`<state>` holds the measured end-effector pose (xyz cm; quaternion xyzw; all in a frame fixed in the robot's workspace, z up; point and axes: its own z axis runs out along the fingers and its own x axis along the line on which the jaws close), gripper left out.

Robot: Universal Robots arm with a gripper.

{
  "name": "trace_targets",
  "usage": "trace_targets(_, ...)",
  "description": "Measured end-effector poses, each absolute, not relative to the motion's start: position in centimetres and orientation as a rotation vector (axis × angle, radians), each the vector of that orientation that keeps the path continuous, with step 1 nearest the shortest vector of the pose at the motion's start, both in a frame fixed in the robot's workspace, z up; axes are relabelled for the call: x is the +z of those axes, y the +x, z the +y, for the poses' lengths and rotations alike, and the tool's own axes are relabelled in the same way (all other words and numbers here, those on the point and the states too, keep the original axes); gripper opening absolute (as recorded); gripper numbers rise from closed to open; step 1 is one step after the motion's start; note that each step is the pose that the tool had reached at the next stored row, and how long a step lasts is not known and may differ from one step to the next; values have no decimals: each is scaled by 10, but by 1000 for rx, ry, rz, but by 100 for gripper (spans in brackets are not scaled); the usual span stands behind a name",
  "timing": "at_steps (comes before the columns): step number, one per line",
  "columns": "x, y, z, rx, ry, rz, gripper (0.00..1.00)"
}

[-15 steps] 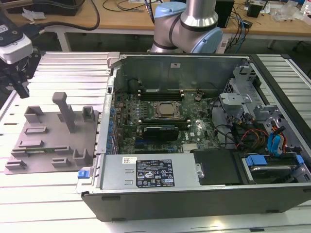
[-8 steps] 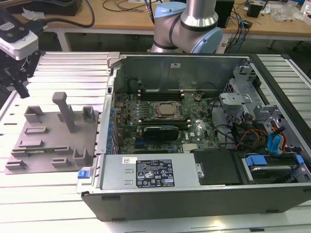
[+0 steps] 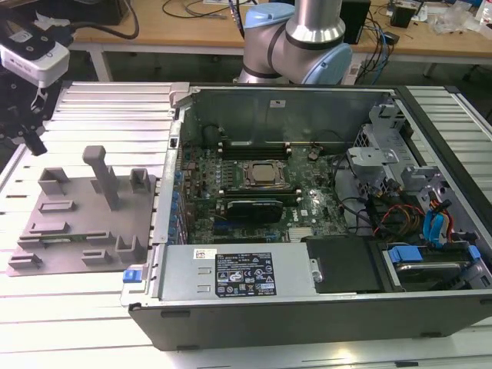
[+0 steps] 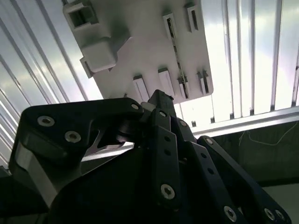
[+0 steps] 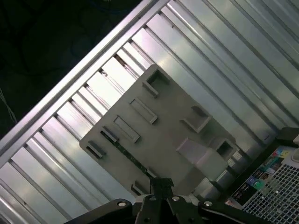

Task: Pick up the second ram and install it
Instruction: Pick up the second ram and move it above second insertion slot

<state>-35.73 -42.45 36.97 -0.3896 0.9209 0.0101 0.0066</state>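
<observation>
An open computer case (image 3: 307, 323) lies on a slatted metal table (image 3: 100, 307), its motherboard (image 3: 231, 219) facing up. To the exterior view's left of the case sits a grey tray (image 3: 77, 223) with upright posts and shallow slots that keep parts on edge, where fingers can reach them. The second ram (image 5: 128, 156), a thin dark-green strip, stands in one long slot near the tray's left edge, not yet lifted and well apart from the motherboard. The gripper (image 3: 34, 142) hangs above the tray's far left corner, pointing down and clear of the posts. In the first wrist view its tips sit just beside the strip's end, roughly in line with it, which suggests it is lining up over that slot. The jaws look pressed together with nothing between them.
</observation>
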Motion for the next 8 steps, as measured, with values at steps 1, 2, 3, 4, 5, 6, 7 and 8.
trace_targets(1,370,-357,-425,32,-1258,2865,8)
trace_targets(2,370,-357,-425,32,-1276,2857,8)
trace_targets(3,370,-357,-424,32,-1296,2848,8)
trace_targets(4,370,-357,-424,32,-1332,2832,8)
trace_targets(5,370,-357,-424,33,-1370,2814,8)
trace_targets(6,370,-357,-424,33,-1411,2793,8)
trace_targets(7,370,-357,-425,33,-1464,2767,8)
trace_targets(8,370,-357,-424,34,-1509,2743,8)
